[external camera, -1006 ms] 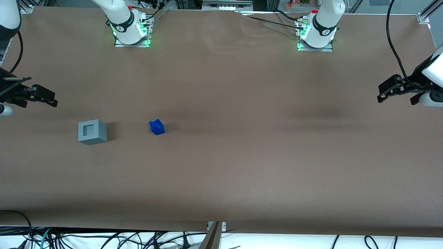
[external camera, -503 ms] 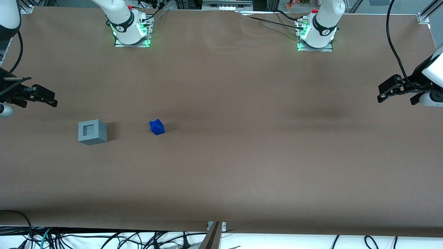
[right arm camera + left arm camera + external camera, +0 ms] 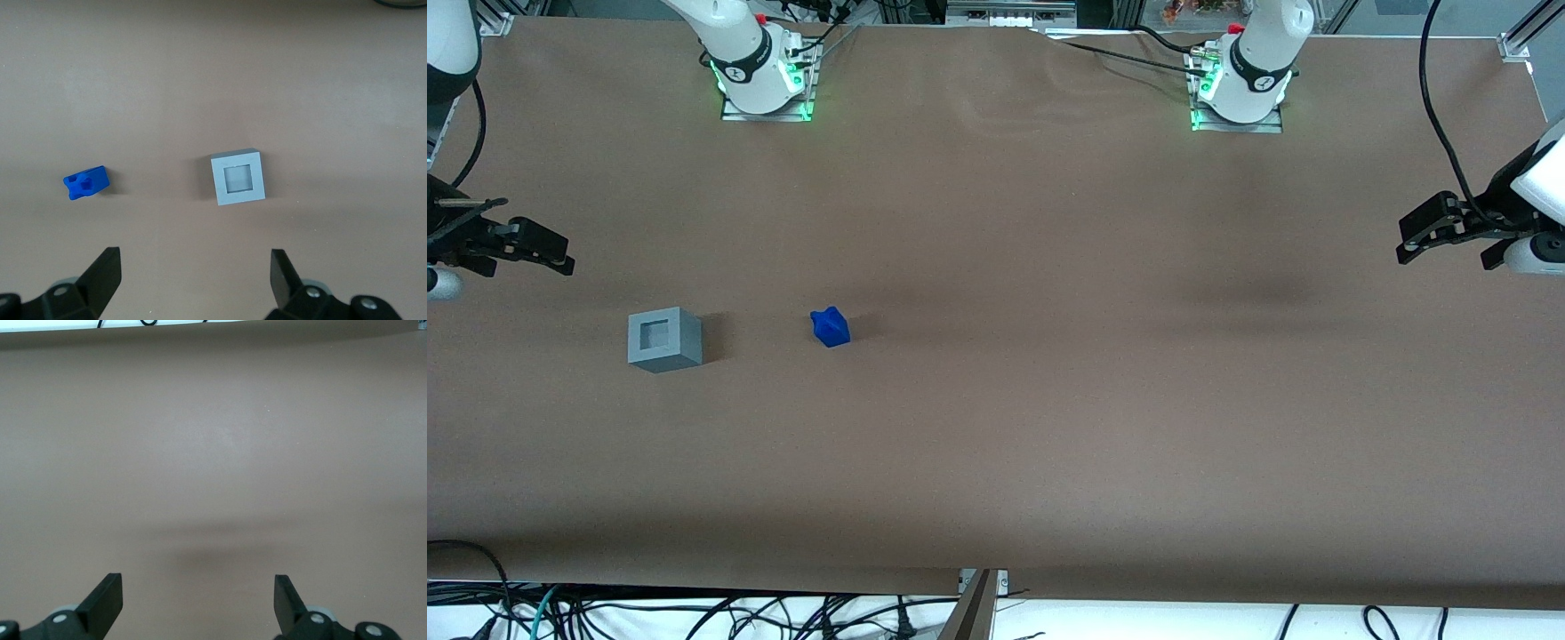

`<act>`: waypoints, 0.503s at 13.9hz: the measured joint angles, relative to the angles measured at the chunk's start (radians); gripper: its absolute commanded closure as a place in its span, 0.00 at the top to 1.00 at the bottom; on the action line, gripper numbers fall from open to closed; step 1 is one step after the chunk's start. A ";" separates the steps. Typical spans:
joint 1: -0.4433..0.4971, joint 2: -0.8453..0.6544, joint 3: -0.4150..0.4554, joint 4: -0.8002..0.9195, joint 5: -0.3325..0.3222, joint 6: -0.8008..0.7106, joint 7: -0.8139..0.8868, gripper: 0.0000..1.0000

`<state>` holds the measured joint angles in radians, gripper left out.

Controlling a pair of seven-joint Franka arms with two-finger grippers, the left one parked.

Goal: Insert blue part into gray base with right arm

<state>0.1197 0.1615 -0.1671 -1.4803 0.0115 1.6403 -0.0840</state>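
Note:
The blue part lies on the brown table beside the gray base, a little more than two cube widths away from it. The base stands upright with its square recess facing up and nothing in it. My right gripper hangs above the table at the working arm's end, apart from both. In the right wrist view the gripper is open with nothing between its fingers. There it looks down on the gray base and the blue part.
Two arm bases with green lights are bolted near the table edge farthest from the front camera. Cables trail below the table edge nearest that camera. The brown mat covers the whole tabletop.

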 measured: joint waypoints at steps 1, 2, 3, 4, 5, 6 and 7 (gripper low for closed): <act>0.001 0.000 0.000 0.000 0.000 0.000 0.000 0.99; 0.002 0.001 0.001 0.000 0.000 0.000 0.000 0.99; 0.005 0.001 0.003 0.000 0.000 0.000 0.000 0.99; 0.006 0.002 0.005 0.000 0.001 0.000 0.001 0.99; 0.008 0.005 0.006 -0.001 0.003 -0.001 0.001 0.99; 0.012 0.014 0.007 -0.001 0.004 -0.001 0.000 0.99; 0.021 0.028 0.009 -0.002 0.005 -0.001 -0.001 0.99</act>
<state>0.1408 0.1891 -0.1580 -1.4819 0.0162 1.6397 -0.0849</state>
